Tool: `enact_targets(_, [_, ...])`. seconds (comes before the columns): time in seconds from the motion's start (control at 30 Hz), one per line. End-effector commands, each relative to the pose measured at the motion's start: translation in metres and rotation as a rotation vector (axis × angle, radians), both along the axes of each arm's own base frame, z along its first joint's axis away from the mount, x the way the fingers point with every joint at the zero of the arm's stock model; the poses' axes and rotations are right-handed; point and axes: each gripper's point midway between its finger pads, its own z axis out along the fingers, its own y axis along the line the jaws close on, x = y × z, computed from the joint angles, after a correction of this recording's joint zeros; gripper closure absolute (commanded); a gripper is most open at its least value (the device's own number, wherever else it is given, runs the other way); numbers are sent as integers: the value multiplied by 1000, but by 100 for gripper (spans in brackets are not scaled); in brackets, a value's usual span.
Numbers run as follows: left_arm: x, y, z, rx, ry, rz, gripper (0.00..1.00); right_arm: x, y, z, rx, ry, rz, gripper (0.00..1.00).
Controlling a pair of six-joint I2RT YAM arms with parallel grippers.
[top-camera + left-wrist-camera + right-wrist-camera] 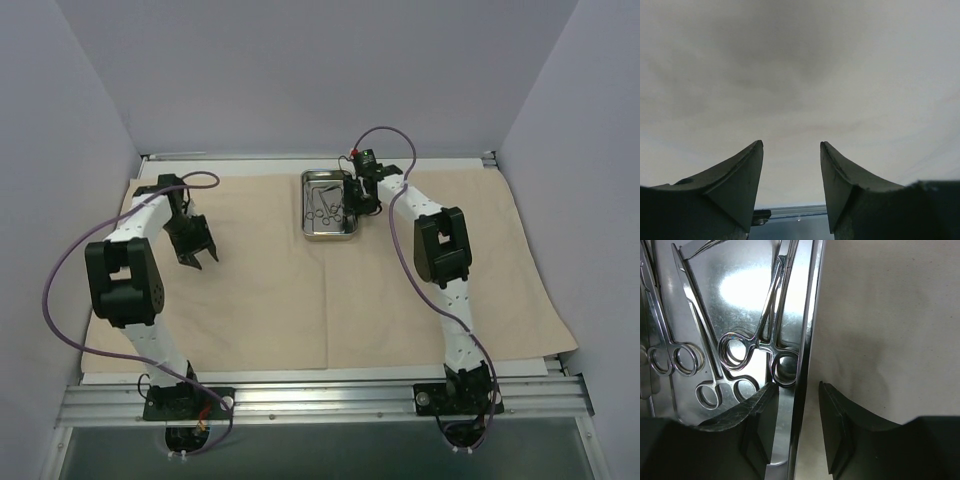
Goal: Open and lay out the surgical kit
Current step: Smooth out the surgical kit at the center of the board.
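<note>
At far middle of spread-out beige cloth [300, 300]: shiny tray [331, 238]. Forceps [760, 342] lie inside tray. Right gripper [797, 385] at tray's right rim, fingers apart, one inside tray, other outside over cloth, rim between them. Left gripper [202, 260] over left part of cloth, fingers apart, holding nothing.

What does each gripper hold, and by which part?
Nothing yet. Right gripper, open, straddles the rim of the tray; left gripper hangs open over the cloth.

The white tabletop [380, 373] shows as a strip at lower centre. The cloth [270, 300] lies spread flat, covering most of it.
</note>
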Motion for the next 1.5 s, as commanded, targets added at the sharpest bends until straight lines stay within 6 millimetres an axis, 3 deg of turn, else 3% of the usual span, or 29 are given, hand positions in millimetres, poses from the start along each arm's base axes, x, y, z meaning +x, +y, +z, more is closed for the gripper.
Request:
enact_targets(0.0, [19,33,-11,63,11,52,42,0,-3,12,-27,-18,-2,62])
enact_targets(0.17, [21,63,-38,95,88,106,46,3,-10,17,-27,-22,-23,60])
enact_targets(0.23, [27,68,-40,101,82,107,46,5,-10,22,-28,-31,-18,54])
enact_targets(0.37, [30,70,-49,101,98,100,46,15,-10,71,-20,-127,-20,30])
enact_targets(0.4, [32,70,-49,104,86,102,46,18,-13,97,-17,-181,-40,26])
enact_targets(0.53, [36,74,-22,136,4,125,46,15,-41,141,-48,-234,-122,20])
enact_targets(0.57, [34,74,-17,140,-7,131,44,2,-53,145,-74,-209,-130,20])
enact_targets(0.63, [33,70,3,131,-58,129,41,-19,-77,137,-165,-152,-167,20])
enact_targets(0.73, [18,55,10,80,-44,109,37,-62,-96,116,-218,-59,-155,20])
enact_targets(0.77, [13,53,8,65,-31,116,36,-73,-98,120,-210,-58,-150,19])
enact_targets(0.8, [3,49,0,35,2,123,36,-92,-102,97,-222,-4,-142,20])
enact_targets(0.9, [-7,47,-24,17,74,133,36,-109,-98,84,-152,0,-145,19])
enact_targets(0.93, [-8,49,-30,22,93,129,37,-125,-104,61,-139,64,-161,19])
enact_targets(1.0, [-13,51,-47,22,160,127,38,-136,-102,43,-88,116,-162,20])
enact_targets(1.13, [-14,61,-64,30,210,148,40,-154,-119,9,-124,189,-193,20])
enact_targets(1.27, [-14,75,-73,52,233,166,40,-182,-160,-24,-164,311,-294,20])
enact_targets(1.33, [-17,79,-79,51,253,170,41,-195,-174,-33,-178,354,-327,20])
enact_targets(1.4, [-20,87,-84,58,268,186,40,-212,-201,-42,-234,408,-396,20])
enact_targets(1.47, [-20,92,-86,56,270,195,40,-219,-211,-44,-243,428,-414,20])
